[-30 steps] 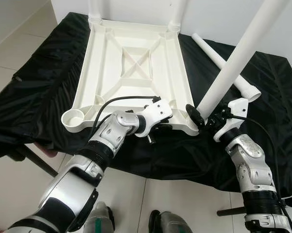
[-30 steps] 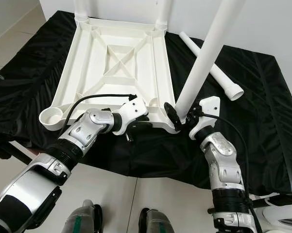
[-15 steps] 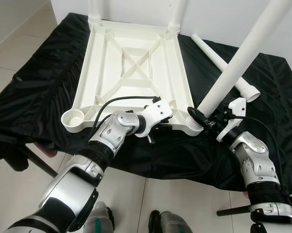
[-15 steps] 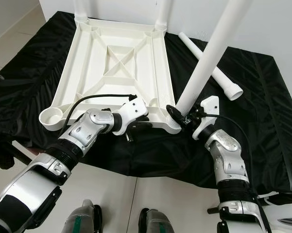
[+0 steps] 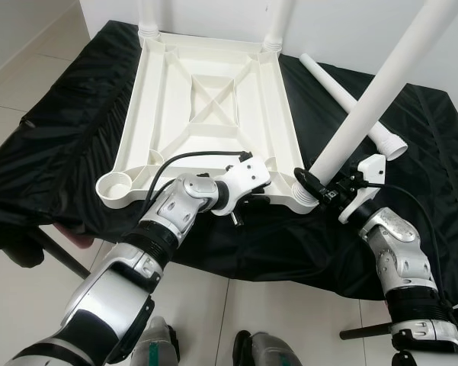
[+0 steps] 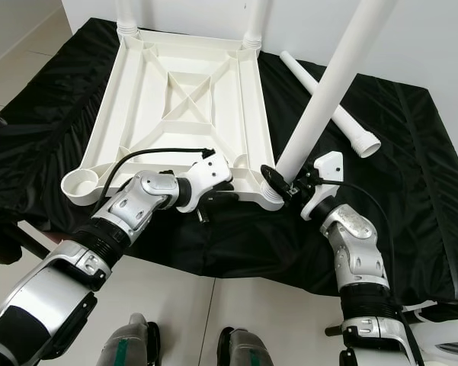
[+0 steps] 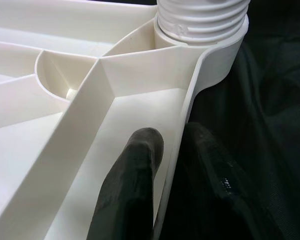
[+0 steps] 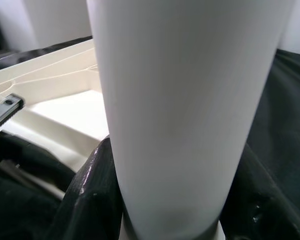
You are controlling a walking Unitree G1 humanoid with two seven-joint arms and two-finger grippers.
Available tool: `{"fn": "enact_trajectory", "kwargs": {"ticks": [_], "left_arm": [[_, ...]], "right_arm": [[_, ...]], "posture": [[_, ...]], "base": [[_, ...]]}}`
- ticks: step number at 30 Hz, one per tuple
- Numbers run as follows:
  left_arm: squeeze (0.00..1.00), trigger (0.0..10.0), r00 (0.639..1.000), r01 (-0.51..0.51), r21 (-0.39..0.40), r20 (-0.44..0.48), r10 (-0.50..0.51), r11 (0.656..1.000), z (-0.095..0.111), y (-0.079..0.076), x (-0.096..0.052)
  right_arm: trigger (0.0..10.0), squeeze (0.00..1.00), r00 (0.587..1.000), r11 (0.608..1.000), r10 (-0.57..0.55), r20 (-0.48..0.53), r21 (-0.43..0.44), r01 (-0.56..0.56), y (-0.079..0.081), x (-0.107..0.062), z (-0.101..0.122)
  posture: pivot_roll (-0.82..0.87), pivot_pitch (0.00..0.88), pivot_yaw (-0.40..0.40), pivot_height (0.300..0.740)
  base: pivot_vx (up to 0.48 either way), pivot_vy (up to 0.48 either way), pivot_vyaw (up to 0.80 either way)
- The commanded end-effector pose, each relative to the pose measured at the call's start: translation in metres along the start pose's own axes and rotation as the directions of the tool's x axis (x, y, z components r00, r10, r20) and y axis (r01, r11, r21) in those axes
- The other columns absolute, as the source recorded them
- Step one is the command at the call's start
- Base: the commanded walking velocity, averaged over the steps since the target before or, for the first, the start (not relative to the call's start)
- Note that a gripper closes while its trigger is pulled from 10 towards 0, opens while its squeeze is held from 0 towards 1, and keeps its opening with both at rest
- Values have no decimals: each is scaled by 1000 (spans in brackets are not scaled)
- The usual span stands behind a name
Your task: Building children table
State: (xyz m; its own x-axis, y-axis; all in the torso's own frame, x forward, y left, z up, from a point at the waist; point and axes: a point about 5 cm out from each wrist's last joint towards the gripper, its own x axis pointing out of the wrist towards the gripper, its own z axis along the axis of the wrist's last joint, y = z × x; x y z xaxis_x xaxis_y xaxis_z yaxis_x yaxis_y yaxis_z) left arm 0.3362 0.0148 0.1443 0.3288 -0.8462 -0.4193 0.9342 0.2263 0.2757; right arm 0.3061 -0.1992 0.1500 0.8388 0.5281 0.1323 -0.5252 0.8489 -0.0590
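The right hand (image 5: 318, 185) is clenched around the foot of a white table leg (image 5: 381, 82), its fingers (image 8: 92, 200) wrapped on either side of the tube, right at the near-right corner socket (image 5: 303, 200) of the upturned white tabletop (image 5: 206, 114). From there the leg stands up about square to the socket, and a lean is the main risk: turned or pushed in at an angle, the thread could cross or jam, or the end could skip out of the socket. The left hand (image 5: 240, 207) pinches the tabletop's near rim, one finger (image 7: 132, 185) inside the wall and one outside, just beside the threaded collar (image 7: 202, 20); if that hold slips, the tabletop could slide on the black cloth (image 5: 53, 130) covering the desk and twist with the leg. At 12 o'clock two legs already stand in the far corners, and a spare leg (image 5: 350, 103) lies on the cloth beyond the right hand.
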Motion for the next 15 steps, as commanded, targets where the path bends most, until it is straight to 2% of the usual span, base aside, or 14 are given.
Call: {"fn": "enact_trajectory", "kwargs": {"ticks": [1, 8, 9, 15], "left_arm": [[0, 10000, 999, 33, 42, 5, -33, 999, 7, -2, 3], [0, 10000, 999, 34, 42, 5, -35, 999, 7, -2, 3], [0, 10000, 999, 36, 43, 5, -36, 998, 7, -2, 3], [0, 10000, 999, 36, 43, 6, -37, 998, 7, -2, 4]], "right_arm": [[10000, 0, 999, 999, -33, -16, 24, 33, 4, -3, -5], [10000, 0, 995, 995, -99, 10, 22, 99, 12, -1, -2], [10000, 0, 988, 988, -155, 4, 23, 155, 18, 1, -2], [10000, 0, 974, 974, -225, -18, 14, 225, 22, 3, -4]], "posture": [[-8, 48, -59, 740], [-13, 48, -56, 740], [-13, 49, -55, 740], [-11, 51, -56, 740]], "base": [[0, 0, 0], [0, 0, 0], [0, 0, 0], [0, 0, 0]]}}
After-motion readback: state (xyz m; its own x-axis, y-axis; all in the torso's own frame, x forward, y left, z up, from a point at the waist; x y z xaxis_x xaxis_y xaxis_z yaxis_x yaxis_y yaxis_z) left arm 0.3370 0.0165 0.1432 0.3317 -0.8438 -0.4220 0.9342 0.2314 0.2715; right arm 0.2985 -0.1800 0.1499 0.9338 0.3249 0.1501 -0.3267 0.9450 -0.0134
